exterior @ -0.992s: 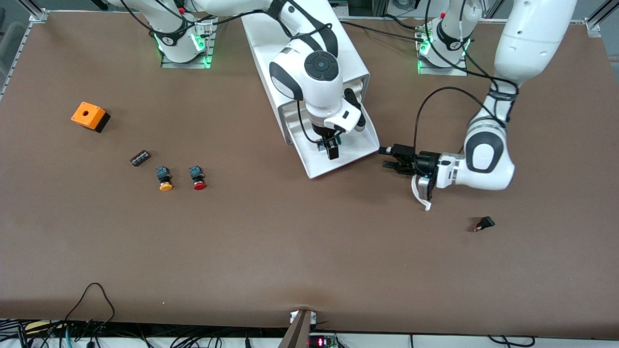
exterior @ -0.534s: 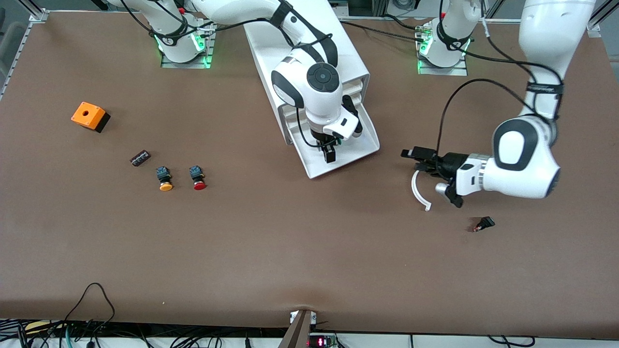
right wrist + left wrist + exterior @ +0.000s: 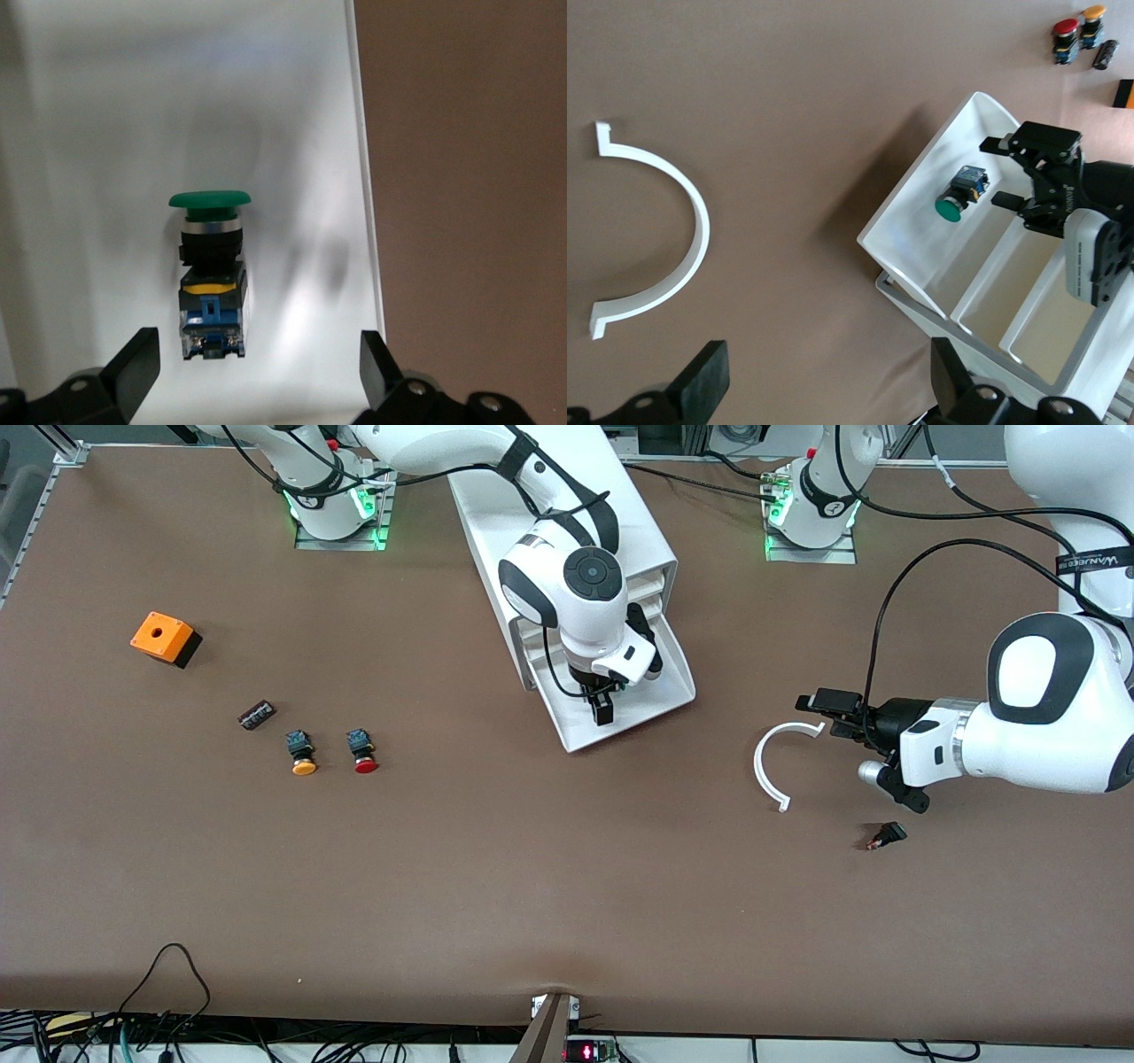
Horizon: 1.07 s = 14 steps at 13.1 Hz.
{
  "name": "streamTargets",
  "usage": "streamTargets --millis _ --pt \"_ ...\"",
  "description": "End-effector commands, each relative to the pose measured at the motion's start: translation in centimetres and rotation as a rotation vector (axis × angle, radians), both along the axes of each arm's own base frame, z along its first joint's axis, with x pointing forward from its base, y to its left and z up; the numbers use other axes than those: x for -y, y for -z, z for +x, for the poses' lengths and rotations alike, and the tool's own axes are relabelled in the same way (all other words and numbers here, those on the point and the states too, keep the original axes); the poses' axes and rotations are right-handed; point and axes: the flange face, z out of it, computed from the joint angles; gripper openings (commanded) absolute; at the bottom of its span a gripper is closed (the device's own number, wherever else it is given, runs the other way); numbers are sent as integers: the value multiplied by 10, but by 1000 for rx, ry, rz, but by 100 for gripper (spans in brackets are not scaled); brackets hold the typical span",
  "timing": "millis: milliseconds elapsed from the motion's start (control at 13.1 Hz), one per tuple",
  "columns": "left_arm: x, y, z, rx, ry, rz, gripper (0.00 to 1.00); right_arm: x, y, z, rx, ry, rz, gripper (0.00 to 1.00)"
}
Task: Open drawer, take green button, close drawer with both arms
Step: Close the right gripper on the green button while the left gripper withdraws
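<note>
Drawer [image 3: 651, 691]: lowest of three in the white cabinet [image 3: 567, 522], pulled fully out so its tray is reachable from above.
Button [image 3: 211, 270]: green cap, lying on its side on the drawer floor, untouched.
Right gripper [image 3: 602, 707]: over the open drawer directly above the button, fingers wide, holding nothing; apparently lined up for the pick.
Left gripper [image 3: 828, 717]: fingers wide and empty, high over the surface toward the left arm's end, beside a white curved strip [image 3: 769, 766]; waiting.
Surroundings: yellow-capped [image 3: 301, 753] and red-capped [image 3: 361, 751] buttons, orange box [image 3: 164, 638], well apart.
Obstructions: none evident around the button; drawer walls stand close.
</note>
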Motion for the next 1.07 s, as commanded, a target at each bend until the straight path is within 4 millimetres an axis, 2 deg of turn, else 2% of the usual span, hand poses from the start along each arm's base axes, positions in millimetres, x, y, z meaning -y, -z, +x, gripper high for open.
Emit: streamTargets --millis 0,76,534,611,687,763,916,992 --pt "-1 -12 5 17 48 103 100 -3 11 -1 -5 -3 -8 100" --pt "-1 -18 5 19 55 107 100 -3 19 -2 -13 -1 -15 100" --pt "-2 -34 5 8 35 140 100 -6 28 -4 -11 -4 -11 100" --pt "-4 -44 3 22 42 157 100 -11 28 -8 -6 -11 -5 98" --pt "-5 -54 0 37 55 183 100 -13 26 -10 -1 -16 -1 88" --pt "-6 -64 -3 52 67 212 100 -14 26 -11 1 -18 1 82" --pt "-8 -86 -10 85 93 279 100 -14 27 -11 -1 -19 -1 78" --pt "-10 -105 -11 124 100 320 100 -14 29 -11 -1 -21 -3 76"
